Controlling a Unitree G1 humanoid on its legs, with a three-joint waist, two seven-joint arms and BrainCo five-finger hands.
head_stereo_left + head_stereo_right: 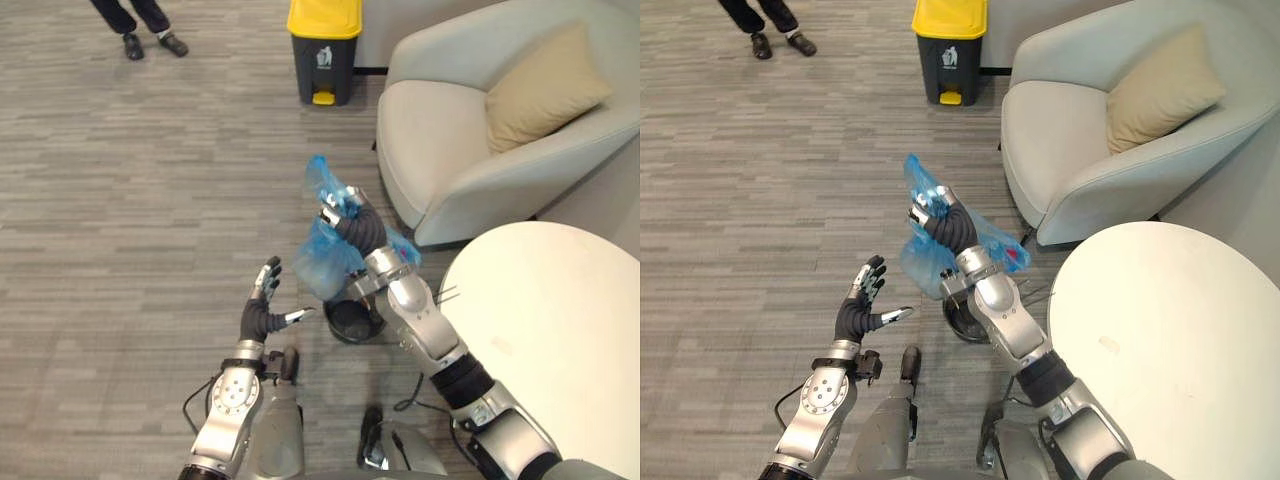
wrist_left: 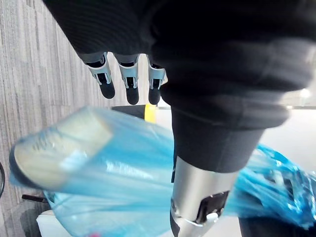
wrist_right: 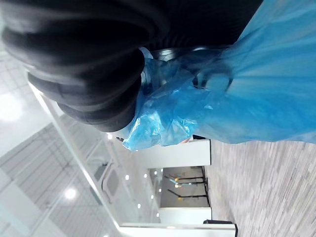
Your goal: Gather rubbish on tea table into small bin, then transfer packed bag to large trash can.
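Nearest, item one: your left hand [image 1: 262, 310], well above the floor, at about the height of the bag, fingers straight and spread, thumb apart, holding nothing. It reads as standing by to steady the load.

Item two: small bin [image 1: 352, 320], dark and round, on the floor between the hand and the tea table [image 1: 560, 330]. The table's white round top sits on your right.

Item three: blue bag [image 1: 325, 262], the task's thing, hanging directly over the bin with its bottom about at the rim. Whether it is fully free of the bin cannot be told. Something red [image 1: 403, 255] shows through the plastic.

Item four: your right hand [image 1: 340, 212], raised above the bin, fingers curled tight round the bag's gathered neck. The loose plastic tuft sticks up past the fingers. Gripping at the neck keeps the contents shut in for carrying.

Item five: armchair [image 1: 470, 140] with a tan cushion [image 1: 545, 85], just beyond the table.

Item six: large trash can [image 1: 323, 50], dark with a yellow lid, well apart across open carpet. That is your destination, and the path looks unobstructed.

Item seven: a person's legs [image 1: 140, 25], far off to the left of the can.
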